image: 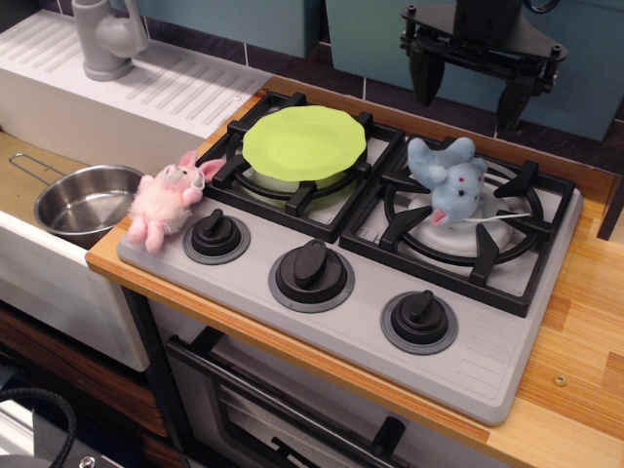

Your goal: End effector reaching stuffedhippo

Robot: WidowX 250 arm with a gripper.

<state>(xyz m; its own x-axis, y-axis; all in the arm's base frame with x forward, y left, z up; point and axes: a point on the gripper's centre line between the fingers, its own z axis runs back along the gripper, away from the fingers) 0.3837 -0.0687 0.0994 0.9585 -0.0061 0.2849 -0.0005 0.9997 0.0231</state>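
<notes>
The light blue stuffedhippo lies on the right rear burner grate of the toy stove, with a paler snout and tiny red dots. My black gripper hangs above and behind it, at the top of the view. Its two fingers point down from a wide crossbar and stand well apart, open and empty. The fingertips are clearly above the hippo and do not touch it.
A lime green plate sits on the left rear burner. A pink-and-white plush lies at the stove's left edge. A steel pan sits in the sink at left, with a grey faucet behind. Three black knobs line the stove front.
</notes>
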